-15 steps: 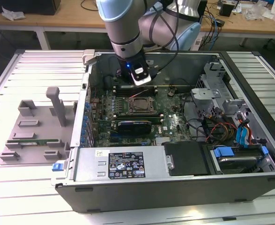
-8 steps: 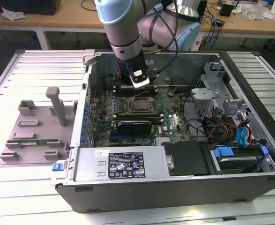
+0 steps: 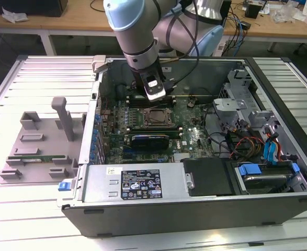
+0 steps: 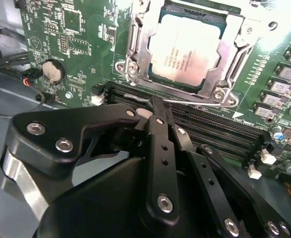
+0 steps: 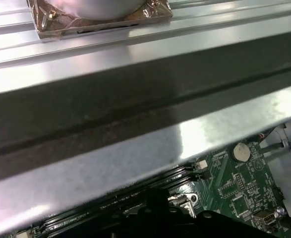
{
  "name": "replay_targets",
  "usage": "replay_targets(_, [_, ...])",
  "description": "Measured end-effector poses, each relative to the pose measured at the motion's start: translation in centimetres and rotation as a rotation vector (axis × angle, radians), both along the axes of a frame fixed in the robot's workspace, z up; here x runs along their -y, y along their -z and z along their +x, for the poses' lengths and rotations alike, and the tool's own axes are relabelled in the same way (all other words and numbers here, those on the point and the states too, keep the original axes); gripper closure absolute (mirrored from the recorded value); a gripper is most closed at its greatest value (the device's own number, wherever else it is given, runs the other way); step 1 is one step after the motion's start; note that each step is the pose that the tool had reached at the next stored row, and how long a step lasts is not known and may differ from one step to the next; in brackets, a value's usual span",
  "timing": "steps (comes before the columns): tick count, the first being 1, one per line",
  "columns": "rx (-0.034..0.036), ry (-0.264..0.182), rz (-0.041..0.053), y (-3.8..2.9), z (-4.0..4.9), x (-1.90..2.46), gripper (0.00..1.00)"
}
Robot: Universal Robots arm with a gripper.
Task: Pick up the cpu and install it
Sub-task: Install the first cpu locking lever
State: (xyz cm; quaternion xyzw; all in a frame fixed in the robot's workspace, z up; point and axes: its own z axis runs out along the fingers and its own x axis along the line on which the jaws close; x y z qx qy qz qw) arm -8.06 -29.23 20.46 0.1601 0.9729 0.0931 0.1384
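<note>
Inside the open computer case (image 3: 279, 157) on the bench (image 3: 38, 73), the arm (image 3: 135, 36) hangs over the motherboard (image 4: 81, 34). Its gripper (image 4: 157, 111) has the jaws pressed together, holding nothing, just beside the socket (image 4: 135, 54), where the cpu (image 4: 185, 47) already sits.

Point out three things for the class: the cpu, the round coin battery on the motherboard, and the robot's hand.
cpu (image 4: 185, 49): second wrist view, centre of its silver top plate.
coin battery (image 4: 53, 71): second wrist view, middle of its round face.
hand (image 4: 157, 106): second wrist view, at the closed fingertips.
</note>
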Motion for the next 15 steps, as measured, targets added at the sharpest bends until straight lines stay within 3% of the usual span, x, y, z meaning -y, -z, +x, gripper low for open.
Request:
replay_targets(3, [0.0066, 0.0, 0.0001, 0.61, -0.03, 0.0, 0.89])
replay_targets(15, [0.0097, 0.0, 0.0003, 1.25, 0.16, 0.01, 0.89])
